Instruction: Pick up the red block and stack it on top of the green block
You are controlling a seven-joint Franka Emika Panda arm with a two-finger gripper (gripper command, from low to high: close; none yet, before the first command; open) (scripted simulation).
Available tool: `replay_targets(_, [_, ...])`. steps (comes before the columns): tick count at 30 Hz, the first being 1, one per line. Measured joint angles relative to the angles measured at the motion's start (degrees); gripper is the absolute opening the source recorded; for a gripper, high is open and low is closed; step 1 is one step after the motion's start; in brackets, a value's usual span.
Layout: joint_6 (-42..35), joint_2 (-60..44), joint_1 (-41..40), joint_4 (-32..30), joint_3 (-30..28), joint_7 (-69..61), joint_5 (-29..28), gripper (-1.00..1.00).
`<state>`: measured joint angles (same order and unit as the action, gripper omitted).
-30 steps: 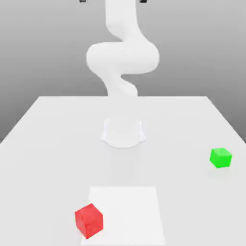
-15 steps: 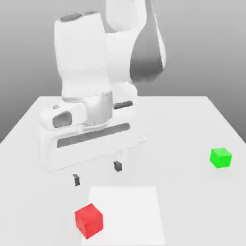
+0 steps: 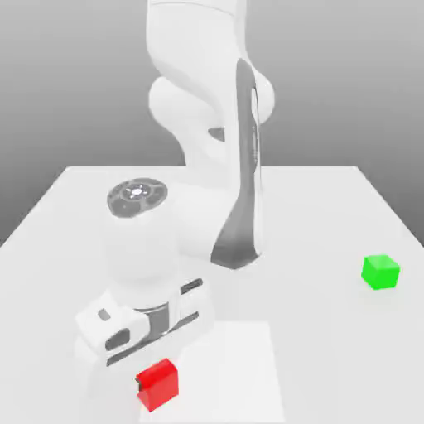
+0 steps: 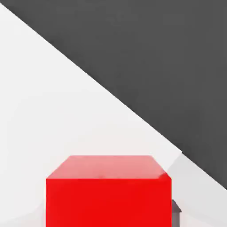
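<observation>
Since a second ago, when the arm stood folded high at the back of the desk (image 3: pixel 74 215), the pincer (image 3: pixel 147 383) has swung down to the front and come to rest around the red block (image 3: pixel 159 384). Half a second ago its fingers hung spread above the block; now a dark fingertip (image 3: pixel 138 383) sits against the cube's side on the exterior view's left, and the jaws look pressed in on the red block, which sits between them on the desk at the edge of a paler square patch (image 3: pixel 240 364). From the hand view the red block (image 4: pixel 108 195) lies directly beneath the pincer, squarely centred. The green block (image 3: pixel 380 272) rests well apart from the pincer, toward the exterior view's right and farther back, untouched. By my judgement the grasp is just made, so lifting comes next, then carrying across to the green block.
</observation>
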<state>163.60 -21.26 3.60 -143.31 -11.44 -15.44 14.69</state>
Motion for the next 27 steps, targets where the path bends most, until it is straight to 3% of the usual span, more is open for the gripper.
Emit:
replay_targets(6, [-7.6, 9.7, 2.8, -1.8, -3.9, 5.0, -7.0, -1.00])
replay_targets(13, [-9.4, 15.6, 12.3, -6.3, 7.0, -7.5, -8.4, -1.00])
replay_targets(23, [-10.6, 24.1, 39.6, -13.3, 20.4, -29.8, -9.3, -1.00])
replay_targets(27, [-7.4, 23.5, 47.5, -15.4, 24.5, -37.5, -12.7, -1.00])
